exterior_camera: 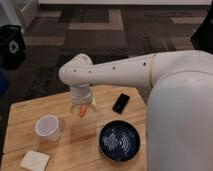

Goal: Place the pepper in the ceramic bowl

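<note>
Over table [30, 112] — fingers [89, 104] spread, pepper [83, 111] seemingly between; bowl [103, 138] near edge.

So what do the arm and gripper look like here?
The arm is a smooth white tube with small dark dots along it and a rounded elbow. The gripper, over the table between cup and phone, is pale with a yellowish tinge.

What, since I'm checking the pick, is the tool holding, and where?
The tool, over the wooden table, covers the upper end of the small orange-red tapered pepper; whether it grips cannot be told.
</note>
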